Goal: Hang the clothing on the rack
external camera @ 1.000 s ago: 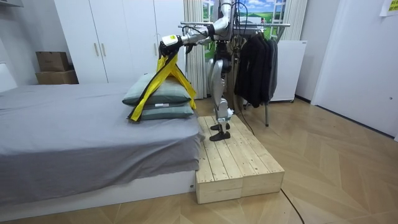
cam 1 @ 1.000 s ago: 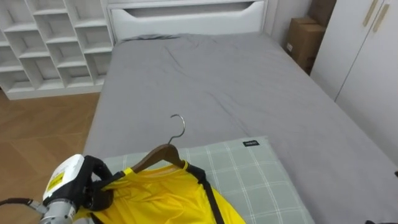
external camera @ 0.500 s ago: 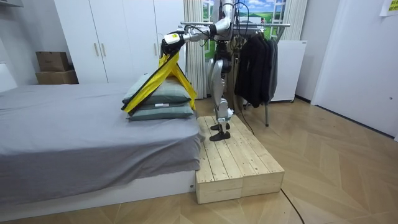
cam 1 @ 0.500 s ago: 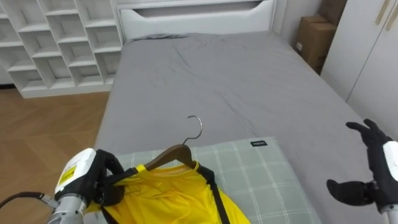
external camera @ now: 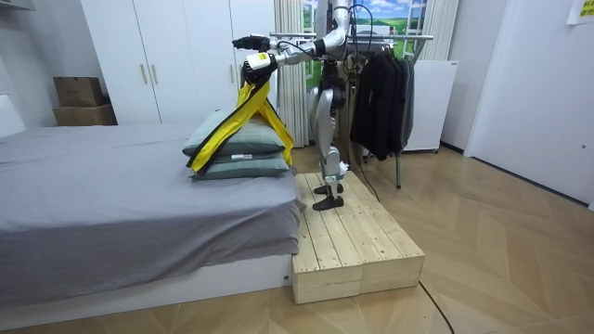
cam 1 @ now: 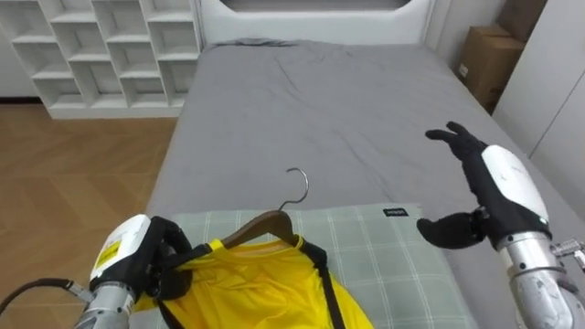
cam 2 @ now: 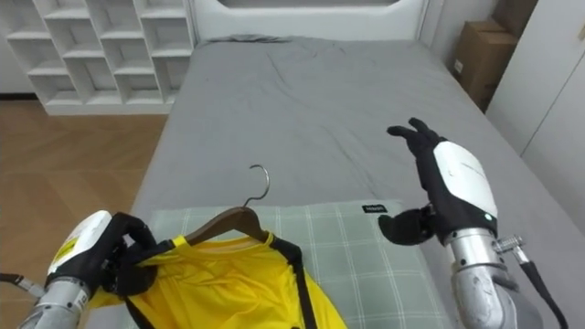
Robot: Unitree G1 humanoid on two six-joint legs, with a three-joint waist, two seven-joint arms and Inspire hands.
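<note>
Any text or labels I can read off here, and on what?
Nothing is legible.
Dark tag on the checked pillow: too small to read.
Yellow sticker by the left hand holding the hanger: print blurred.
Yellow sheet on the wall, room view: too small to read.

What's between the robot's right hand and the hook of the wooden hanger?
Left eye view: only bare grey bedsheet and the checked pillow's far edge lie between the right hand and the hanger hook.
</note>
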